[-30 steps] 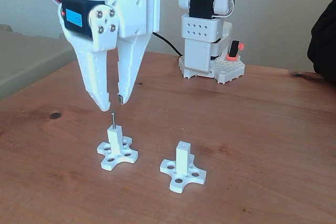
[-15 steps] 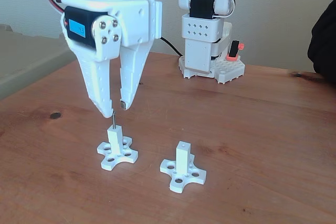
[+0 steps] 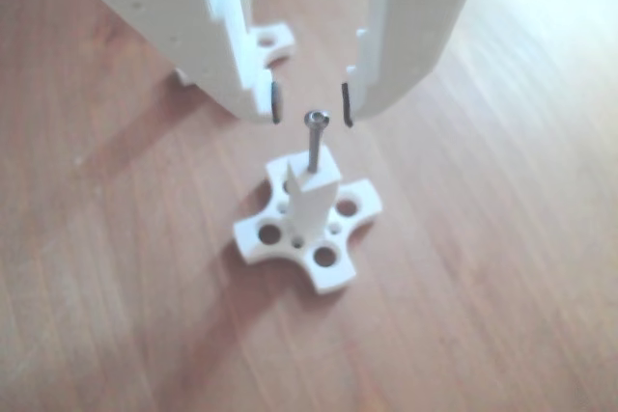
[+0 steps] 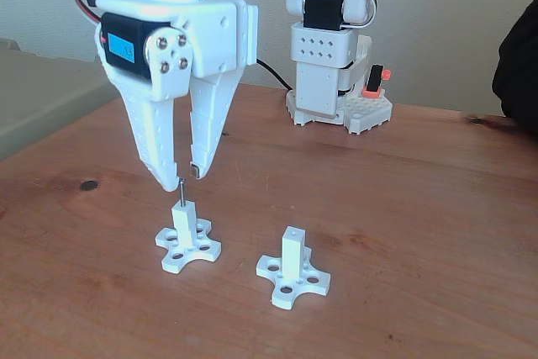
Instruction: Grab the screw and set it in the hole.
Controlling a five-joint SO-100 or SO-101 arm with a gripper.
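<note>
A pale wall stood behind the brown wooden table (image 4: pixel 420 208). The screw (image 3: pixel 316 142) stood upright in the top of a white post (image 3: pixel 314 202) on a cross-shaped base with round holes; in the fixed view that post (image 4: pixel 184 220) was the left of two, and the screw (image 4: pixel 181 192) showed as a thin dark pin above it. The gripper (image 3: pixel 313 103) hung over it with its fingers apart, the screw head between the dark pads (image 3: pixel 277 103) and touching neither, a gap that the fixed view, where the gripper (image 4: pixel 185 176) overlapped the pin, left unclear. That view alone took in the whole second post (image 4: pixel 292 258), well to the right, the arm's white base (image 4: pixel 332 81) by the wall, and a dark sleeve (image 4: pixel 517 65) at the right edge.
</note>
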